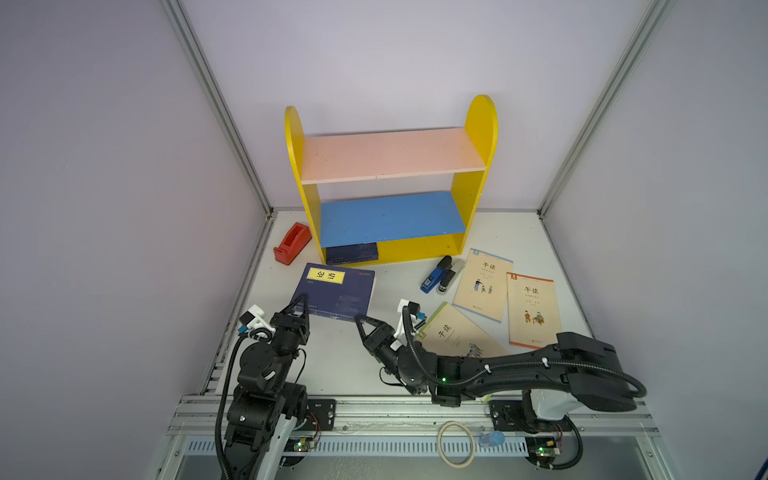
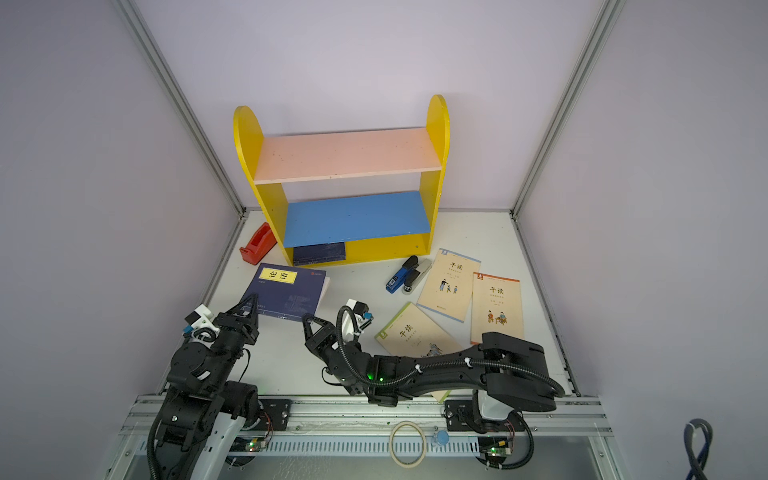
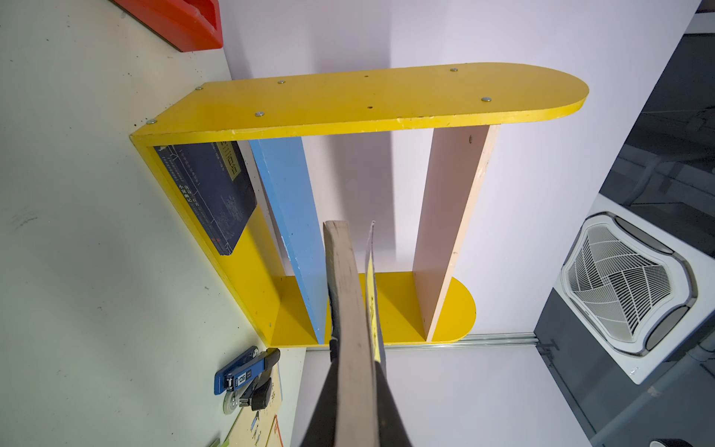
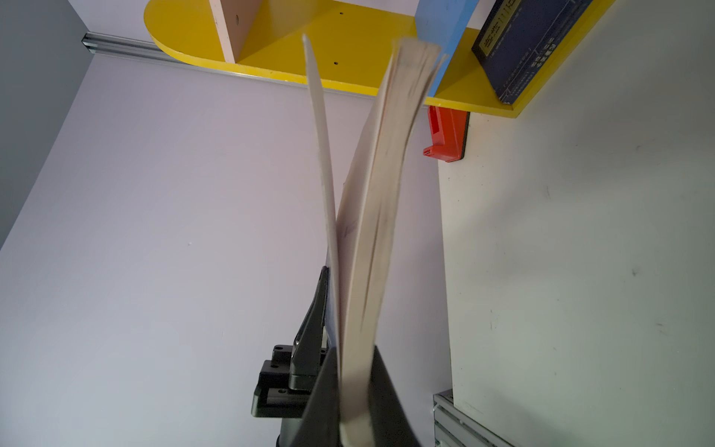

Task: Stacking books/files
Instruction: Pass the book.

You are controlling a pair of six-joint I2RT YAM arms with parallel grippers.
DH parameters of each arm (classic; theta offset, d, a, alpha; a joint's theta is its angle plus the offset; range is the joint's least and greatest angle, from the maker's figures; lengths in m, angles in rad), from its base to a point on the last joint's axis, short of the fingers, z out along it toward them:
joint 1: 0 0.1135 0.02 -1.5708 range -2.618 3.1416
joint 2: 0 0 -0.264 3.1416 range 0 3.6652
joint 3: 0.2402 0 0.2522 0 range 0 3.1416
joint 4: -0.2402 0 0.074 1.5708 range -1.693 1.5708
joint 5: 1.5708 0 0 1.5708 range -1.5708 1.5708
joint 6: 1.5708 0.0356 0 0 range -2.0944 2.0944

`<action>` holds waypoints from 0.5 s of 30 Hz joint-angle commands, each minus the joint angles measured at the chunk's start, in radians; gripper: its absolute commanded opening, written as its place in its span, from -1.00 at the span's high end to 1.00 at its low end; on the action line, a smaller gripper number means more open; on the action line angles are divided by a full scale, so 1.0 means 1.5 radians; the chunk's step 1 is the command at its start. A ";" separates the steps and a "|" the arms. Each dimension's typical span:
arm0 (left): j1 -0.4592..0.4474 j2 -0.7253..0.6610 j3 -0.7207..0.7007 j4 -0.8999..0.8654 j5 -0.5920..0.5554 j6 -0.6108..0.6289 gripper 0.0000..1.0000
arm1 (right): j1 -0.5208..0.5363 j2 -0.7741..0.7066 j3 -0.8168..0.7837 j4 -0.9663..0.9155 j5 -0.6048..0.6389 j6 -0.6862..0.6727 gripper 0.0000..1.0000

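Note:
A dark navy book (image 1: pixel 336 291) (image 2: pixel 286 293) with a yellow title label is held about level, well above the table in front of the shelf. My left gripper (image 1: pixel 304 297) (image 2: pixel 253 297) is shut on its near left corner. My right gripper (image 1: pixel 358 318) (image 2: pixel 306 318) is closing on its near right corner. In each wrist view the book's page edge (image 3: pixel 348 309) (image 4: pixel 371 232) runs out from between the jaws of that gripper (image 3: pixel 354 356) (image 4: pixel 354 360). A second navy book (image 1: pixel 352 252) (image 3: pixel 209 189) lies on the shelf's bottom board. Three cream books (image 1: pixel 484 284) (image 1: pixel 532 309) (image 1: pixel 453 332) lie flat at the right.
The yellow shelf (image 1: pixel 480 124) with pink and blue boards stands at the back wall. A red tape dispenser (image 1: pixel 291 243) sits to its left. A blue-and-black stapler (image 1: pixel 436 274) lies between the shelf and the cream books. A tape ring (image 1: pixel 439 442) rests on the front rail.

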 commanded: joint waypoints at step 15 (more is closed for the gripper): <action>-0.001 -0.001 0.002 0.020 0.015 -0.001 1.00 | -0.025 0.003 -0.003 0.059 -0.001 -0.013 0.80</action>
